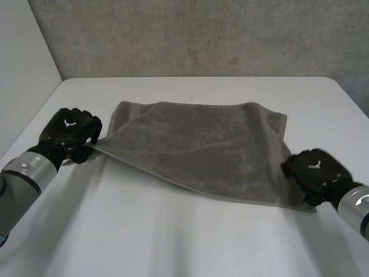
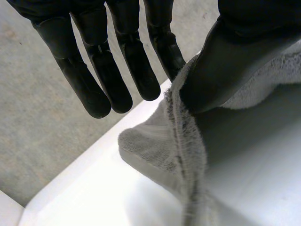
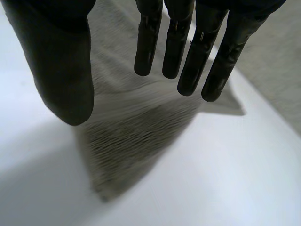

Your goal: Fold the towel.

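Observation:
A grey-brown towel (image 1: 196, 144) lies spread across the white table (image 1: 173, 231), its far part doubled over. My left hand (image 1: 69, 130) holds the towel's left corner a little off the table, so that edge is stretched taut. In the left wrist view the thumb (image 2: 225, 61) pinches the towel's hem (image 2: 181, 127) against the nearest finger, while the other fingers (image 2: 94, 80) stay straight. My right hand (image 1: 314, 167) hovers over the near right corner. In its wrist view the fingers (image 3: 188, 61) and thumb (image 3: 66, 70) are straight and apart, with the towel (image 3: 136, 136) flat beneath them.
A concrete wall (image 1: 202, 34) rises behind the table's far edge. The table's left edge runs close by my left hand, with a white wall beyond it. Bare white tabletop (image 3: 225, 179) stretches in front of the towel.

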`<state>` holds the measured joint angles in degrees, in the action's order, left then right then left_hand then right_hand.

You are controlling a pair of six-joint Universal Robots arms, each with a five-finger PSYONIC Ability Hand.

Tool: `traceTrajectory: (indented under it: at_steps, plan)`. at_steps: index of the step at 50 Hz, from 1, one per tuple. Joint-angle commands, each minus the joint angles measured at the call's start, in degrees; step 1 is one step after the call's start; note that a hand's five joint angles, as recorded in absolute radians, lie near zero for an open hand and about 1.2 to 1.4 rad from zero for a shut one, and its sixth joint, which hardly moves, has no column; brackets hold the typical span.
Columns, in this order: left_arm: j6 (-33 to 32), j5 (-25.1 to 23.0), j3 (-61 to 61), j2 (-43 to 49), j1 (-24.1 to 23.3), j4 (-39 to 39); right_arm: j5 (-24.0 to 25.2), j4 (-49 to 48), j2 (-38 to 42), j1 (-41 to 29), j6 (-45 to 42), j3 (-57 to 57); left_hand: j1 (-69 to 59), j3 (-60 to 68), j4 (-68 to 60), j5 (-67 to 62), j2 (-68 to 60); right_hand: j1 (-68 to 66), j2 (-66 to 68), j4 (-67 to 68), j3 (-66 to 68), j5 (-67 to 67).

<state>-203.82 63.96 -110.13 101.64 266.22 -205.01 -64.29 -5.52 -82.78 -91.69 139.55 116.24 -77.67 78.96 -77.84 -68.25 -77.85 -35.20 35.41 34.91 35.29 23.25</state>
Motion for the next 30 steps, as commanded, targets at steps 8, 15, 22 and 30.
traceTrajectory:
  at_steps: [8,15,22,30]
  plan:
    - [1.31,0.55,8.70,4.62,-1.14,6.71,0.83,-13.37,8.86,-0.15,-0.15,4.16,-2.33,1.04,-2.16,-1.75,-2.15,3.09,-3.29,-2.79,-3.18,-1.13]
    - [2.72,0.47,10.90,4.97,-1.93,7.95,0.13,-18.13,9.74,-0.42,-0.24,4.52,-2.33,1.04,-2.16,-1.75,-2.15,2.41,-2.62,-2.11,-2.50,-0.46]
    - [2.99,0.55,10.73,5.85,-3.16,7.87,0.22,-19.09,10.53,0.11,-0.24,3.90,-2.33,1.04,-2.16,-1.75,-2.15,2.07,-2.28,-1.78,-2.17,-0.12]
    - [2.99,0.47,10.64,6.64,-3.25,7.87,0.39,-20.06,13.07,0.11,-0.85,2.85,-2.33,1.04,-2.16,-1.75,-2.15,2.07,-2.28,-1.78,-2.17,-0.12]
